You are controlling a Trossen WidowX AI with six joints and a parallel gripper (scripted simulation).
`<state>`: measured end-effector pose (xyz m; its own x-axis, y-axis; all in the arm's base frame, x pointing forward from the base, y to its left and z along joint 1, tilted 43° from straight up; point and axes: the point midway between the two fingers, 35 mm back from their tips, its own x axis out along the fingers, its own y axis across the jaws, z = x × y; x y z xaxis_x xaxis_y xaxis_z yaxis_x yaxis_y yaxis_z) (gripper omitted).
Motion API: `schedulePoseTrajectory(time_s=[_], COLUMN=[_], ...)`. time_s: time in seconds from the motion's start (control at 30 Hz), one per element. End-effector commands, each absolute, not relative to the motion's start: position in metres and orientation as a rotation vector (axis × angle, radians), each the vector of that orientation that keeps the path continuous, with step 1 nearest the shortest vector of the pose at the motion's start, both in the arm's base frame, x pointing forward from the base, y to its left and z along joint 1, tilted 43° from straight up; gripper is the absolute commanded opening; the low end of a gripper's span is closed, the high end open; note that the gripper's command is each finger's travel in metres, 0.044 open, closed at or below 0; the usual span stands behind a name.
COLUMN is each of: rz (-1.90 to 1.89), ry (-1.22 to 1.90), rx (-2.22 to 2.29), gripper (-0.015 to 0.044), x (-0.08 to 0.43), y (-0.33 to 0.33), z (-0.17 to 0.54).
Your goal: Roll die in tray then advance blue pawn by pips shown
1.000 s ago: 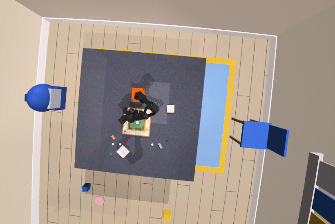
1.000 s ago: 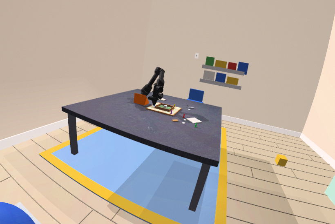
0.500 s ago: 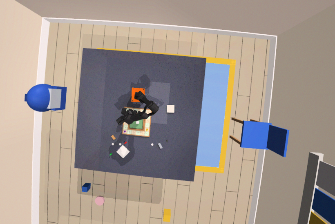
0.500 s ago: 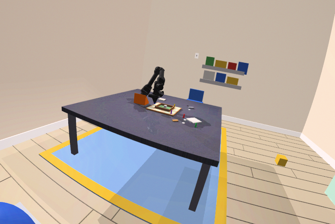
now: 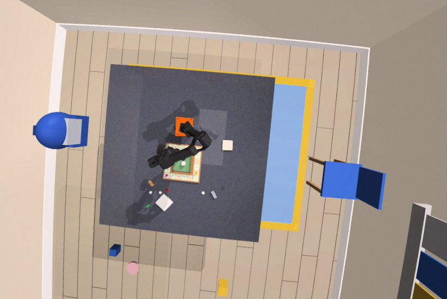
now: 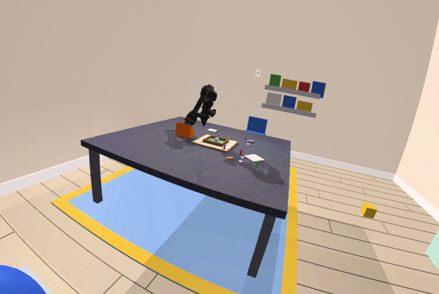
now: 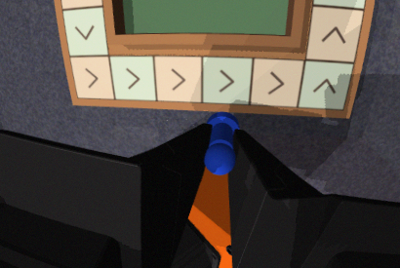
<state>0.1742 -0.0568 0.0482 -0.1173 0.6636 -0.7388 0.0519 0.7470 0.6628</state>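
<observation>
1. Nearest on the worktop (image 5: 216,216) (image 6: 142,156) (image 7: 29,65), toward the right, are one green pawn (image 5: 148,205) (image 6: 256,164), one orange-brown block (image 5: 151,183) (image 6: 229,158), two white discs (image 5: 150,192) (image 6: 240,161), one red pawn (image 5: 167,190) (image 6: 241,152) and one white slab (image 5: 163,202) (image 6: 254,158).
2. Next, in the middle, is one board (image 5: 180,178) (image 6: 209,145) (image 7: 178,80). On it stand two pawns: one purple pawn (image 5: 165,175) (image 6: 224,147) at the near right, one yellow pawn (image 5: 195,172) (image 6: 228,138) farther.
3. Inside the board there is one tray (image 5: 181,173) (image 6: 211,143) (image 7: 195,43), and one white die (image 5: 183,163) (image 6: 216,139) lies in it. Its pips are too small to read.
4. To the left of the board is one orange base (image 5: 179,120) (image 6: 183,130).
5. The one end effector (image 6: 204,123) (image 7: 220,136) is raised above the worktop, and its two fingers pinch the one blue pawn (image 6: 203,126) (image 7: 220,150). This pawn is in the air, not on a square.
6. Farther there is a second white slab (image 5: 227,145) (image 6: 212,130).
</observation>
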Motion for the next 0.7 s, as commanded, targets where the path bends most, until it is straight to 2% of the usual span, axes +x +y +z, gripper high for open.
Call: schedulePoseTrajectory(time_s=[0.0, 0.17, 0.67], rz=[0.575, 0.574, 0.571], ry=[1.618, 1.618, 1.619], rx=[0.574, 0.576, 0.575], gripper=[0.0000, 0.0000, 0.0000], x=[0.173, 0.174, 0.202], y=[-0.069, -0.070, -0.081], z=[0.065, 0.063, -0.004])
